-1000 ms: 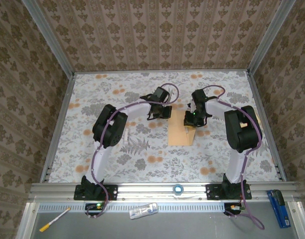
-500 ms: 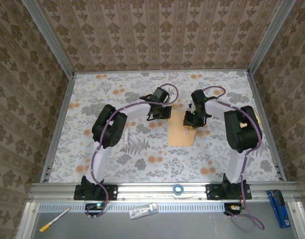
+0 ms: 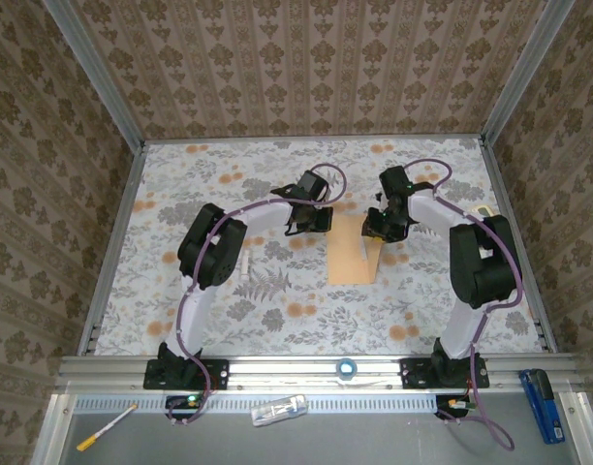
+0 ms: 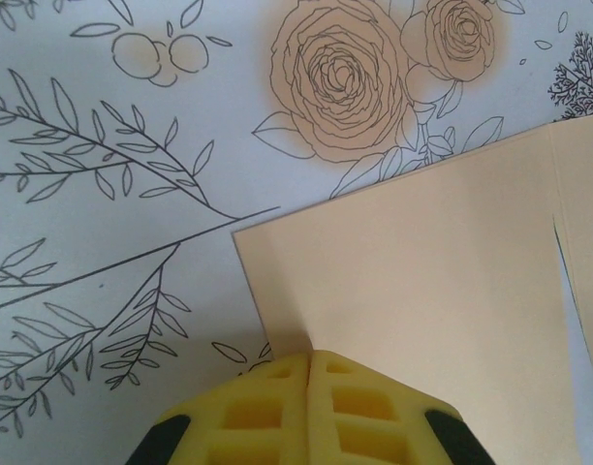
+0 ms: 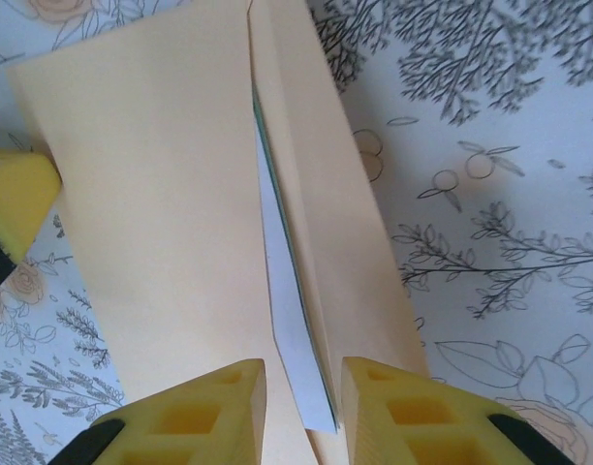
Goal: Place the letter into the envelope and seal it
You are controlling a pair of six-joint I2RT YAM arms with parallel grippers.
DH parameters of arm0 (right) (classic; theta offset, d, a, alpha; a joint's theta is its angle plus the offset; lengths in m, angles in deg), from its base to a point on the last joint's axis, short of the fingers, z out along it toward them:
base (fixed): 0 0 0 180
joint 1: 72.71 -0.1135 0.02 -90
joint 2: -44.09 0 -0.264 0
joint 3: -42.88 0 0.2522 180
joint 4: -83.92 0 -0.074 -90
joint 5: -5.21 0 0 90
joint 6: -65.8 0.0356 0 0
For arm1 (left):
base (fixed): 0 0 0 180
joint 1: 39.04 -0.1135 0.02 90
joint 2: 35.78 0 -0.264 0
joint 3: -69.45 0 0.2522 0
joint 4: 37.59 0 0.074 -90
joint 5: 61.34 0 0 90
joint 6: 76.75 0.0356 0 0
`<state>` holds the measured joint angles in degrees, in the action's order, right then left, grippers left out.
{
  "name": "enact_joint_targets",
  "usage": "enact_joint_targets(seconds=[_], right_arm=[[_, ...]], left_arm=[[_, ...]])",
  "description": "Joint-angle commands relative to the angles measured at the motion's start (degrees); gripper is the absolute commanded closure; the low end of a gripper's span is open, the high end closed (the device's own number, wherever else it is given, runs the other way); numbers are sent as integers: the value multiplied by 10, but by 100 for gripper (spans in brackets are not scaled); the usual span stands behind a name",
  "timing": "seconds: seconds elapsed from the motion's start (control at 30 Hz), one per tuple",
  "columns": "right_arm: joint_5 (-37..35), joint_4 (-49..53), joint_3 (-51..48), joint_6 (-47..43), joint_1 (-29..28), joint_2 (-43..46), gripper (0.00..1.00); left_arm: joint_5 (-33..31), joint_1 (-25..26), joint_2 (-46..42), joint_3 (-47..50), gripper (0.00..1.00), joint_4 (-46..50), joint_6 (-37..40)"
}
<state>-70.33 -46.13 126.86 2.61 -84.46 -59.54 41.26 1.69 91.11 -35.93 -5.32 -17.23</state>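
The tan envelope (image 3: 352, 257) lies flat on the floral tablecloth in the middle of the table. Along its slot the flap (image 5: 316, 174) stands slightly raised beside the body (image 5: 151, 194). A thin whitish strip of the letter (image 5: 289, 300), with a dark green edge, shows in that slot. My right gripper (image 5: 303, 387) is open over the slot's far end, and the letter's tip lies between its fingers untouched. My left gripper (image 4: 309, 360) is shut, its yellow tips resting on the envelope (image 4: 422, 281) at a corner. In the top view the left gripper (image 3: 316, 221) sits left of the envelope and the right gripper (image 3: 379, 231) over its far right part.
Patterned walls and a metal frame (image 3: 112, 252) enclose the table. On the near ledge lie a tape roll (image 3: 347, 367), a white tube (image 3: 279, 410), a pen (image 3: 105, 426) and a blue tool (image 3: 541, 392). The left gripper's yellow finger (image 5: 15, 199) borders the envelope in the right wrist view.
My right gripper's fingers have parted and let go of the letter, which stays in the slot. The right arm's elbow has swung to the right. The left arm has not moved.
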Motion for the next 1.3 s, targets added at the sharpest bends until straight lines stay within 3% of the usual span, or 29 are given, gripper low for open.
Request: enact_joint_targets(seconds=[0.0, 0.33, 0.57, 0.7, 1.07, 1.27], right_arm=[[-8, 20, 12, -6, 2, 13, 70], [0, 9, 3, 0, 2, 43, 66], [0, 21, 24, -2, 2, 63, 64], [1, 24, 32, -3, 2, 67, 63], [0, 26, 44, 5, 3, 67, 61], [0, 23, 42, 6, 2, 75, 58]], left_arm=[[-11, -1, -9, 19, 100, 36, -11], [-21, -6, -24, 15, 100, 40, -8], [-14, -13, -33, 7, 93, 34, 19], [-4, -14, -34, -2, 81, 29, 36], [17, -24, -40, -34, 59, 24, 71], [-1, -34, -102, -26, 21, 37, 96]])
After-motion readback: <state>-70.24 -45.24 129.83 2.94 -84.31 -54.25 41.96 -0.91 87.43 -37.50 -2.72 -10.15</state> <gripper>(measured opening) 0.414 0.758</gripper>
